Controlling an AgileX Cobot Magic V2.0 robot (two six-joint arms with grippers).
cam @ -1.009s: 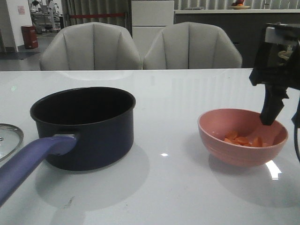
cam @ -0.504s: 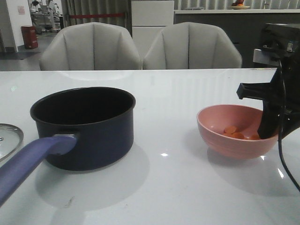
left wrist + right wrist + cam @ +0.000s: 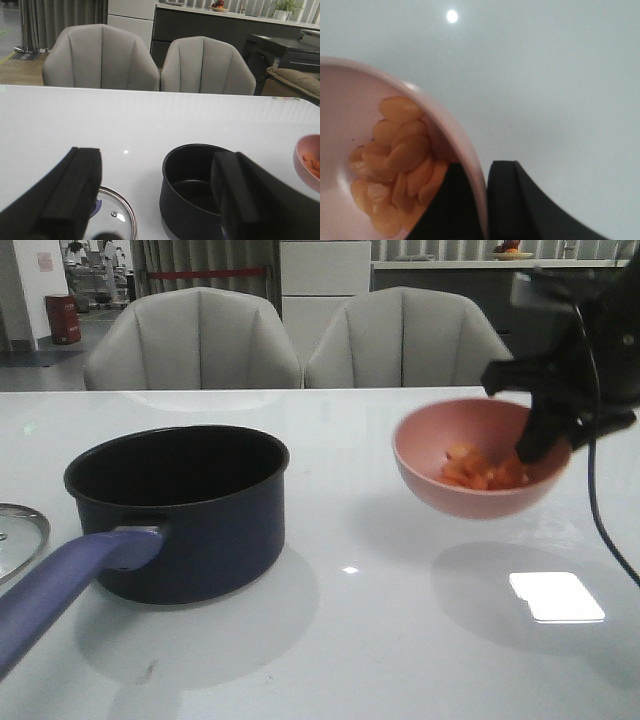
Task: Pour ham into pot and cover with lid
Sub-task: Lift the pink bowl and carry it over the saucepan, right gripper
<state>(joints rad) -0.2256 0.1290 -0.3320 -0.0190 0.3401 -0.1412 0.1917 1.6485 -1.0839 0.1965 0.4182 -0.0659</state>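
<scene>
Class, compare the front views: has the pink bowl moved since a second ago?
Yes. The bowl, gripped by the right gripper, has risen off the table and shifted left toward the pot.

Two grey chairs (image 3: 192, 338) behind a shiny white bench (image 3: 400, 640). Grey curtains (image 3: 200, 265), a white cupboard (image 3: 325, 275), a red bin (image 3: 62, 318) far back.

Nothing here can be read. The white sheet (image 3: 45, 261) on the far wall at the left carries pink marks too blurred to make out, and the red bin (image 3: 63, 318) below it shows no legible lettering. Pot, bowl and lid bear no brand.
</scene>
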